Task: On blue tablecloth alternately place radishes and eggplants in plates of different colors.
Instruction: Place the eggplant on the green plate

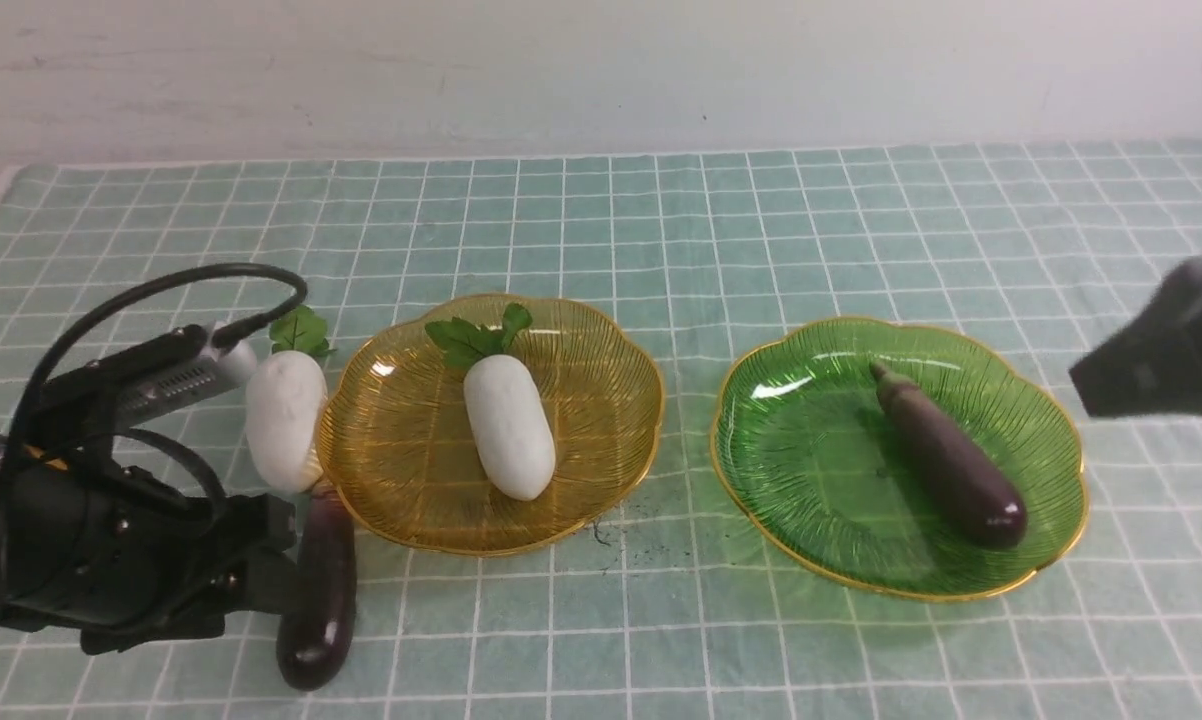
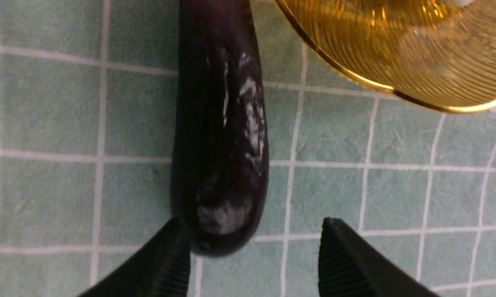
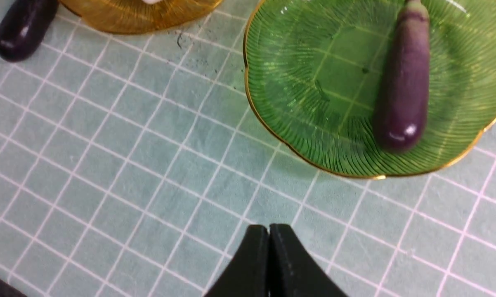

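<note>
Left gripper [image 2: 253, 226] at eggplant [image 2: 219, 136] tip

Table is covered by blue tablecloth [image 1: 661, 230], white grid. Laid directly on it: amber plate [image 1: 401, 450] centre-left, green plate [image 1: 811, 460] centre-right, set apart. Loose radish [image 1: 283, 420] is seen at left, against the amber rim. Loose eggplant [image 1: 319, 590] is laid lower left, just below the radish. Dark specks [image 1: 601, 535] are noted just below the amber plate.

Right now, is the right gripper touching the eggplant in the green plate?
Apart. Right wrist view: the right gripper, jaws shut, sits over the blue tablecloth, outside the green plate where the eggplant lies.
</note>
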